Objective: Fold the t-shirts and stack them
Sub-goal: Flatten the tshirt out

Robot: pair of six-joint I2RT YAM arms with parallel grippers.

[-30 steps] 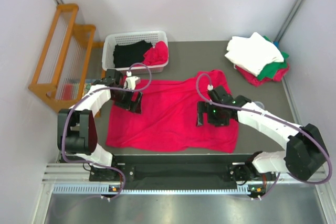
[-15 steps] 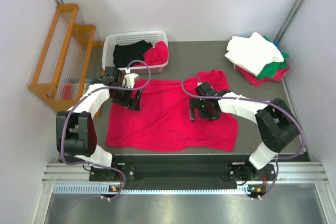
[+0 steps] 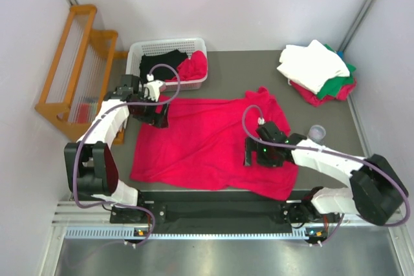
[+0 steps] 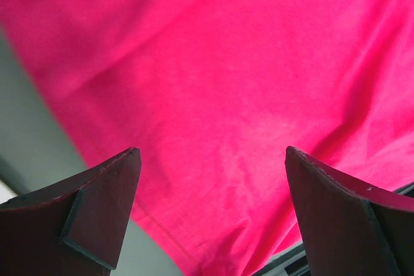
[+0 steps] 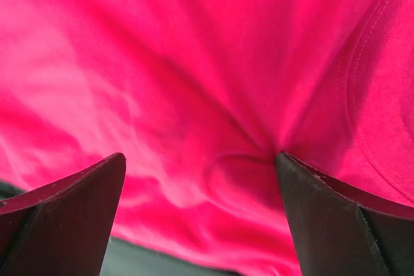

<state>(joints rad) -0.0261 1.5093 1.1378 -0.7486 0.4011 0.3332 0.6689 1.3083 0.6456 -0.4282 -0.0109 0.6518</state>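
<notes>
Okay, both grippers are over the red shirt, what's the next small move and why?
Probably move both open grippers further apart, the right one dragging the cloth to spread it. The left gripper and right gripper are open, the right one pressing on the crimson cotton t-shirt, holding nothing, and it lies spread but rumpled on the grey table, not yet folded.

I note the spread t-shirt [image 3: 207, 140] is plain crimson-red. The lattice basket [image 3: 143, 53] is white — black and red garments inside. The far stack [image 3: 317, 69] shows white over green and red.
</notes>
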